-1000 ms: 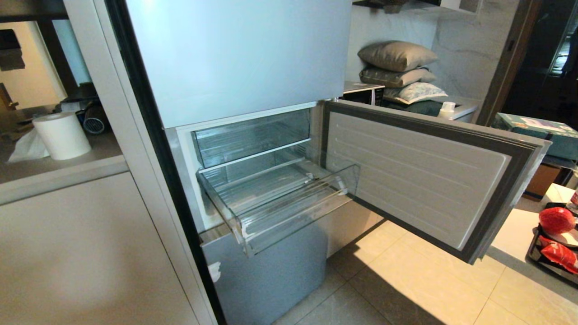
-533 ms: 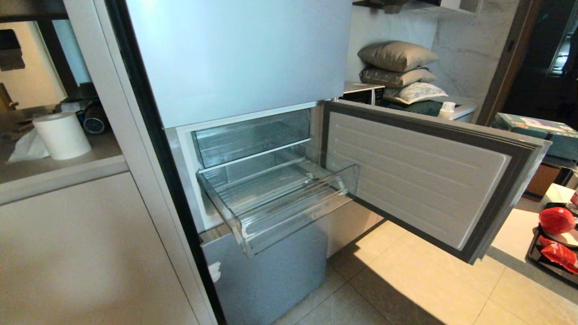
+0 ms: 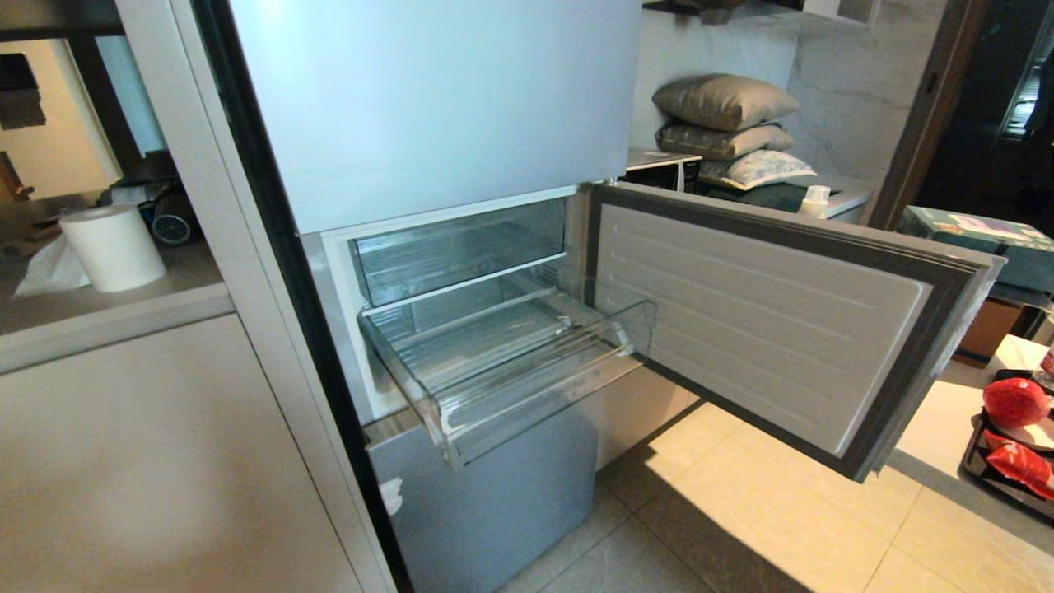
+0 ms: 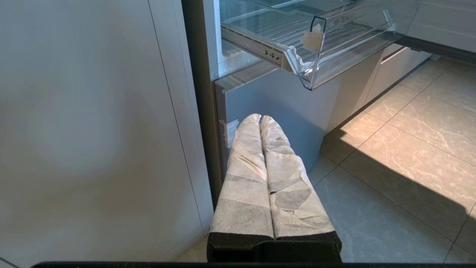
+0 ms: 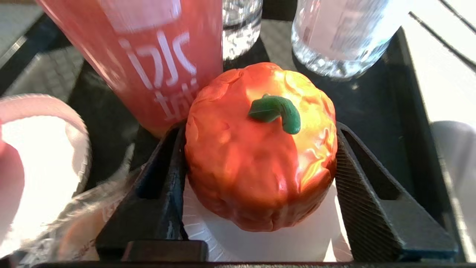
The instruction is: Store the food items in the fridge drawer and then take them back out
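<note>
The round red food item (image 5: 256, 160), glossy with a green stem, sits on a white dish (image 5: 275, 245) in a black tray (image 5: 401, 93). My right gripper (image 5: 260, 130) is closing on it, one black finger at each side. In the head view another round red item (image 3: 1015, 401) and the longer red food item (image 3: 1021, 465) lie at the far right edge. The fridge drawer (image 3: 552, 387), clear plastic with a ribbed floor, is pulled out and holds nothing. My left gripper (image 4: 260, 118), wrapped in white padding, is shut and hangs low under the drawer (image 4: 334, 48).
The fridge's middle door (image 3: 766, 321) stands wide open between the drawer and the tray. A pink bottle (image 5: 148, 56) and clear bottles (image 5: 334, 33) crowd the tray right behind the round item. A paper roll (image 3: 114, 245) stands on the left counter.
</note>
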